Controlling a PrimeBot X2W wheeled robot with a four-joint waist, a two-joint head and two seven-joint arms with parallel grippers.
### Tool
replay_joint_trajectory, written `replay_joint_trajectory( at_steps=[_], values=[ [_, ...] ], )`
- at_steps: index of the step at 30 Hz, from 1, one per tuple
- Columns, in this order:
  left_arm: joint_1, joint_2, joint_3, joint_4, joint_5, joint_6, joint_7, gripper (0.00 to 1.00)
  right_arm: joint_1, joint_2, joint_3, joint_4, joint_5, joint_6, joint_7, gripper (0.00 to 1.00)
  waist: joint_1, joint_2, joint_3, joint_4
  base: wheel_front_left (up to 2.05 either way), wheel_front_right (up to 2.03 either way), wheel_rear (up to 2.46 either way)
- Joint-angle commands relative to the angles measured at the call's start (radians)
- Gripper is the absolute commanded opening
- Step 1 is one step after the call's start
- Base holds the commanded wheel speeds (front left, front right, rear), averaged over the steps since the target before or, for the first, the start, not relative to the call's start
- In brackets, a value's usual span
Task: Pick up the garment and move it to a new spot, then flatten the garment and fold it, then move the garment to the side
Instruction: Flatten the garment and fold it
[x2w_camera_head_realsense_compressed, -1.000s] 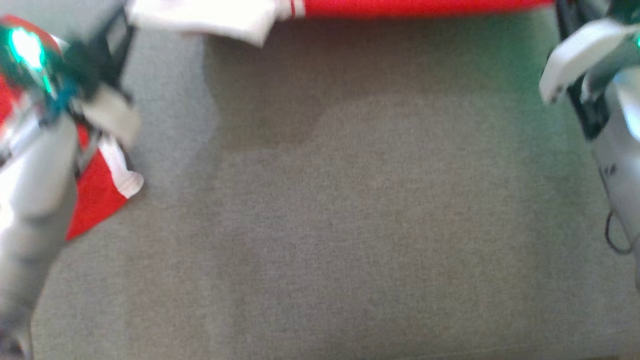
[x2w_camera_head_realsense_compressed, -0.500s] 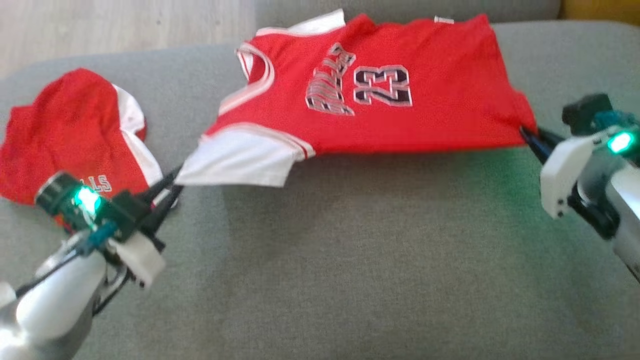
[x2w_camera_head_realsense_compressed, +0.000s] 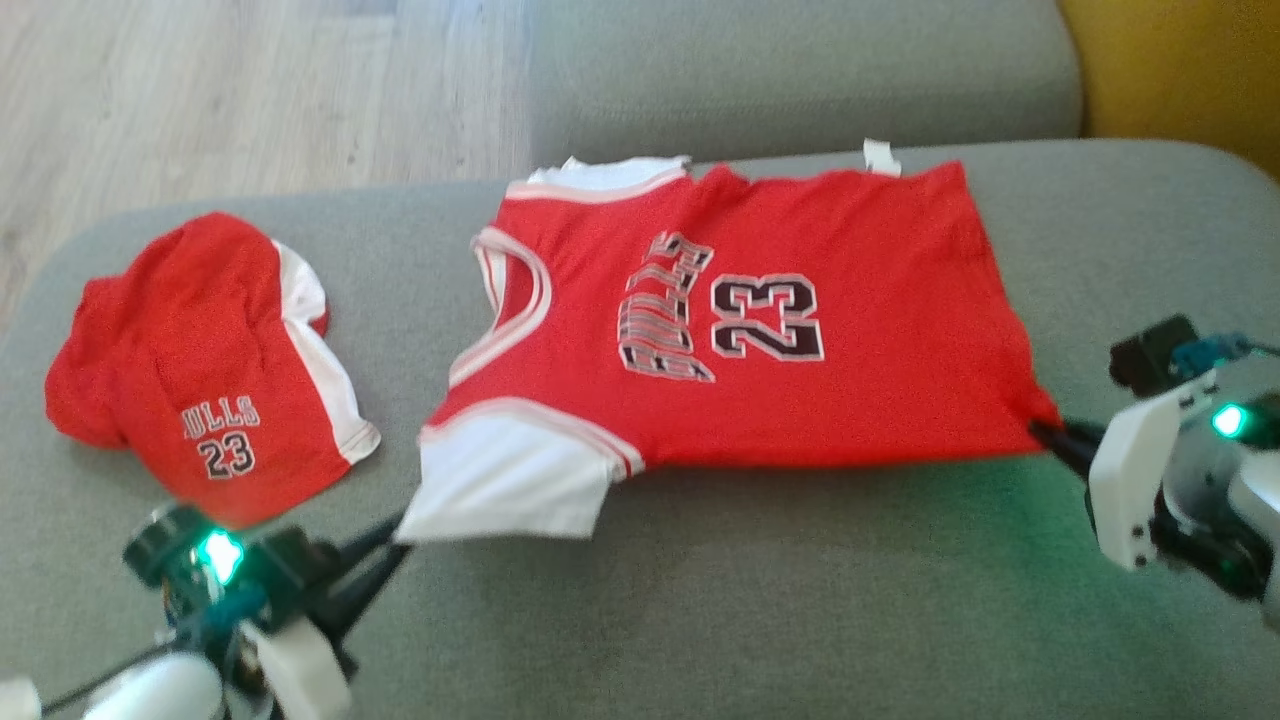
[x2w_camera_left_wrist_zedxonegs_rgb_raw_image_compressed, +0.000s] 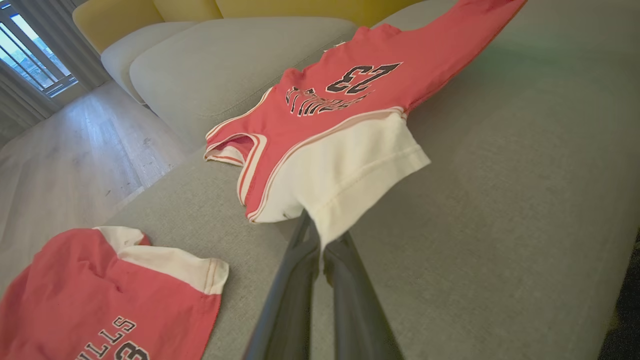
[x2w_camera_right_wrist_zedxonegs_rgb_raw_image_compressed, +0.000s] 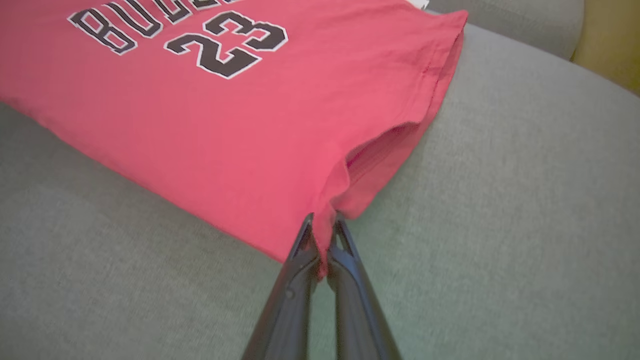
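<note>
The garment (x2w_camera_head_realsense_compressed: 740, 320) is a red jersey with white sleeves and a "23" print, stretched sideways over the grey sofa seat (x2w_camera_head_realsense_compressed: 700, 620). Its near edge hangs lifted between my two grippers. My left gripper (x2w_camera_head_realsense_compressed: 400, 528) is shut on the corner of the white sleeve (x2w_camera_left_wrist_zedxonegs_rgb_raw_image_compressed: 350, 170), seen pinched in the left wrist view (x2w_camera_left_wrist_zedxonegs_rgb_raw_image_compressed: 320, 235). At the right, my right gripper (x2w_camera_head_realsense_compressed: 1045, 435) is shut on the red hem corner (x2w_camera_right_wrist_zedxonegs_rgb_raw_image_compressed: 325, 220), where the cloth bunches between the dark fingers.
A second red and white garment (x2w_camera_head_realsense_compressed: 200, 370) marked "23" lies crumpled on the seat's left end, also in the left wrist view (x2w_camera_left_wrist_zedxonegs_rgb_raw_image_compressed: 100, 300). The sofa back (x2w_camera_head_realsense_compressed: 800, 70) rises behind, a yellow cushion (x2w_camera_head_realsense_compressed: 1180, 70) at far right, wood floor (x2w_camera_head_realsense_compressed: 230, 90) at far left.
The head camera has swung, so the whole jersey is now in view. Both grippers stay shut on the jersey's near corners, holding it stretched over the seat.
</note>
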Motion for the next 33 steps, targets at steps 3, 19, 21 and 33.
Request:
replay_joint_trajectory(
  at_steps=[3, 19, 21, 33],
  values=[
    [0.024, 0.093, 0.034, -0.114, -0.038, 0.023, 0.049, 0.0, 0.045, -0.085, 0.013, -0.06, 0.069, -0.001, 0.07, 0.0, 0.0002, -0.0001, -0.031, -0.015, 0.0, 0.0, 0.0],
    [0.014, 0.124, 0.052, -0.227, -0.028, 0.092, 0.111, 0.0, 0.051, -0.107, -0.07, -0.137, 0.123, -0.001, 0.102, 0.0, 0.0002, -0.0001, 0.013, -0.039, 0.0, 0.0, 0.0],
    [-0.016, 0.122, 0.056, -0.217, -0.014, 0.089, 0.117, 0.0, 0.034, -0.097, -0.086, -0.127, 0.11, -0.001, 0.103, 0.0, 0.0002, -0.0001, 0.033, -0.041, 0.0, 0.0, 0.0],
    [-0.245, 0.078, 0.053, -0.102, 0.012, 0.013, 0.147, 0.0, -0.075, -0.002, -0.15, -0.05, 0.029, -0.001, 0.11, 0.0, 0.0002, -0.0001, 0.161, -0.065, 0.0, 0.0, 0.0]
  ],
)
